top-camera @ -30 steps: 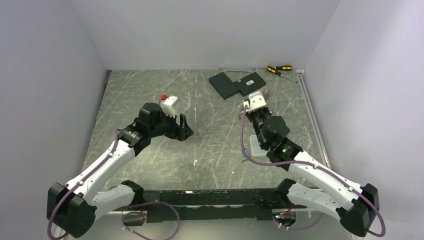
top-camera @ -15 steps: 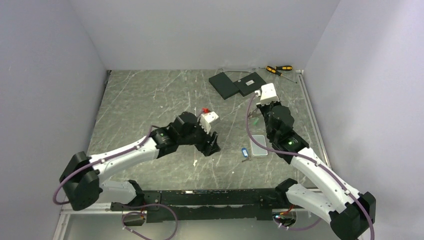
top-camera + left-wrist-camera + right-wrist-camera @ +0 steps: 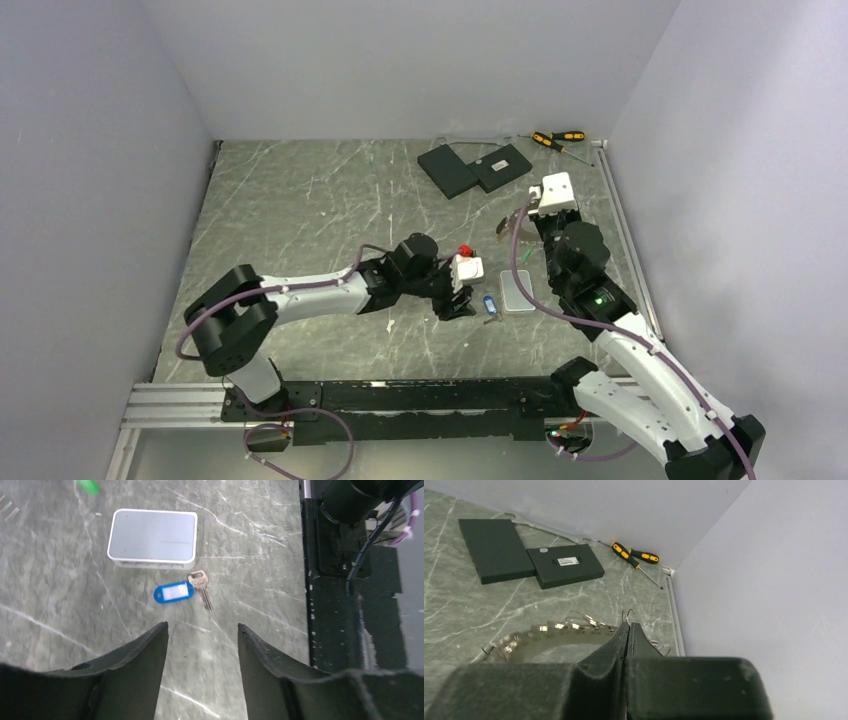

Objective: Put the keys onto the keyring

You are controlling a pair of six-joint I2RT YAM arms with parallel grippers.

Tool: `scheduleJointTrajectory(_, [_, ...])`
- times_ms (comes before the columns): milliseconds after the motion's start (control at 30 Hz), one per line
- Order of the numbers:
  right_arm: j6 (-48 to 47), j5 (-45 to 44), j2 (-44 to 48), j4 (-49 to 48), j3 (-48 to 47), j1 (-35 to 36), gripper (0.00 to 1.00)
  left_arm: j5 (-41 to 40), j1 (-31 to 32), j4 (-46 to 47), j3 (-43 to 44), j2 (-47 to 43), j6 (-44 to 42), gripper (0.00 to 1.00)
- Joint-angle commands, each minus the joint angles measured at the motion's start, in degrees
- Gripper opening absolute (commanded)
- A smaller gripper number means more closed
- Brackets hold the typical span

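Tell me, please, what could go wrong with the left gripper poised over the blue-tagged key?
The blue-tagged key lies flat near the pale slab, so the left gripper might skid it or nudge the slab. The keyring, pinched at its rim by the right gripper, could swing or slip.

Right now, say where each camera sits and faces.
Top external: above, behind, facing down on the table; both arms show.
Left wrist: on the open left gripper, looking down at the blue-tagged key.
Right wrist: behind the shut right gripper, facing the keyring and screwdrivers.
Shared: top and left wrist both show the blue-tagged key.
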State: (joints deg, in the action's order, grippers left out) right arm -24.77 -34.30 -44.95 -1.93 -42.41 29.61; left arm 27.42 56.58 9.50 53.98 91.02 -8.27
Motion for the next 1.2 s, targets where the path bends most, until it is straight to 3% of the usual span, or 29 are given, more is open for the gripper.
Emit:
scheduleJointTrajectory(0, [0.50, -0.96, 3.33, -1.27, 0.02, -0.20, 0.00, 3.51, 0.84, 10.20, 1.09, 4.50, -8.88, 0.58])
scheduleJointTrajectory(133, [0.50, -0.96, 4.69, -1.27, 1.36, -0.21, 0.00, 3.09, 2.72, 9.74, 3.60, 8.78, -13.66, 0.59])
scheduleJointTrajectory(233, [0.50, -0.96, 5.25, -1.18, 1.65, -0.19, 0.00, 1.76, 3.10, 9.30, 6.14, 12.17, -13.76, 0.52])
scheduleJointTrajectory(433, [0.50, -0.96, 6.00, -2.65, 2.68, -0.26, 0.00, -2.82, 3.60, 12.58, 8.41, 17.37, -12.68, 0.54])
scheduleJointTrajectory(467, [0.50, -0.96, 6.01, -2.78, 2.82, -0.25, 0.48, -3.00, 3.62, 12.57, 8.81, 18.03, -12.84, 0.54])
scheduleJointTrajectory(500, [0.50, -0.96, 6.08, -2.95, 3.01, -0.25, 0.03, -2.99, 3.63, 12.64, 9.14, 18.65, -12.91, 0.54])
scheduleJointTrajectory(533, [0.50, -0.96, 6.10, -3.10, 3.18, -0.23, 0.00, -2.87, 3.67, 12.46, 9.82, 19.32, -12.91, 0.54])
scheduleJointTrajectory(567, [0.50, -0.96, 6.10, -3.16, 3.29, -0.25, 0.00, -2.75, 3.71, 12.01, 10.36, 19.90, -12.97, 0.53])
scheduleJointTrajectory(600, [0.50, 5.37, 6.10, -3.24, 3.30, -0.25, 0.00, -2.79, 3.72, 11.69, 10.82, 20.53, -13.06, 0.53])
scheduleJointTrajectory(633, [0.50, 2.16, 6.17, -3.32, 3.38, -0.25, 0.00, -2.92, 3.74, 11.35, 11.31, 20.99, -13.00, 0.53])
scheduleJointTrajectory(667, [16.69, 1.73, 6.23, -3.41, 3.39, -0.23, 0.00, -2.93, 3.77, 10.80, 11.96, 21.62, -12.92, 0.53])
scheduleJointTrajectory(700, [20.17, 1.68, 6.32, -3.55, 3.47, -0.29, 0.00, -2.77, 3.72, 9.78, 12.86, 22.46, -12.95, 0.53])
scheduleJointTrajectory(1167, [21.96, 3.49, 6.88, -3.47, 4.51, -0.25, 0.00, -3.06, 3.80, 5.65, 15.51, 25.14, -12.13, 0.53])
